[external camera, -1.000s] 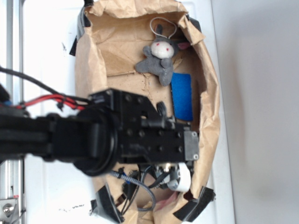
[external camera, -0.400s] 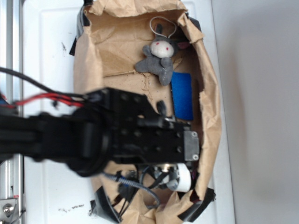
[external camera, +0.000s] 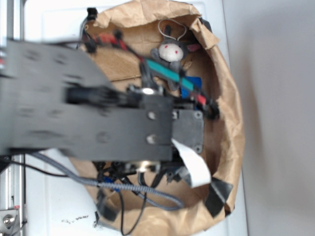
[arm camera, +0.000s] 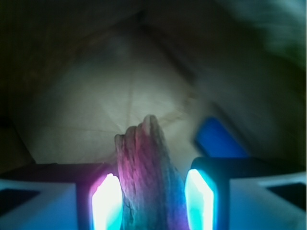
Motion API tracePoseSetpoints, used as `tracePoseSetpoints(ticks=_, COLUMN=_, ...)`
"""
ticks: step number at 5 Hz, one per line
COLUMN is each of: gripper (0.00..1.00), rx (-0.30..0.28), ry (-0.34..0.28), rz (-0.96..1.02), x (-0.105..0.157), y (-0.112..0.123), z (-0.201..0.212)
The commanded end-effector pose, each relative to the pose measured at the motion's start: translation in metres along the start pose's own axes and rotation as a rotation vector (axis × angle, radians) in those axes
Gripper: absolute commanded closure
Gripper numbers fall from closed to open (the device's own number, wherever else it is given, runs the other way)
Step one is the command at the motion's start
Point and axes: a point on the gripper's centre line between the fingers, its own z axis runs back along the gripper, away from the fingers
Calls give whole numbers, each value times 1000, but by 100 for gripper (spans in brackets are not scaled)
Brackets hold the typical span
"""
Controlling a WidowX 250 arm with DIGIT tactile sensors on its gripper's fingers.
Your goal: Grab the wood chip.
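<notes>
Brown wood chip [arm camera: 146, 177] upright between pincer [arm camera: 152, 201] pads | pads apart, flanking, contact unclear

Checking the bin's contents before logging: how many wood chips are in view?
1. The wood chip stands between the fingers of the hand in the wrist view. In the exterior view the arm covers much of the paper-lined bin, so others may be hidden.

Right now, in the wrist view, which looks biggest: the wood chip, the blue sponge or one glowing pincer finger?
1. Wood chip, though it sits nearest the camera.
2. and 3. Finger and blue sponge look alike; both partly cut off, so unranked.
</notes>
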Motion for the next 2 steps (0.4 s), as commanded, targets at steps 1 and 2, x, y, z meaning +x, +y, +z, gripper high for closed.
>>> tracePoseSetpoints(ticks=1, gripper=100, rx=-66, ry=94, rz=509, x=-5, y=19, z=54)
tracePoseSetpoints(ticks=2, gripper=100, rx=-142, ry=32, rz=634, x=-10, y=23, z=66)
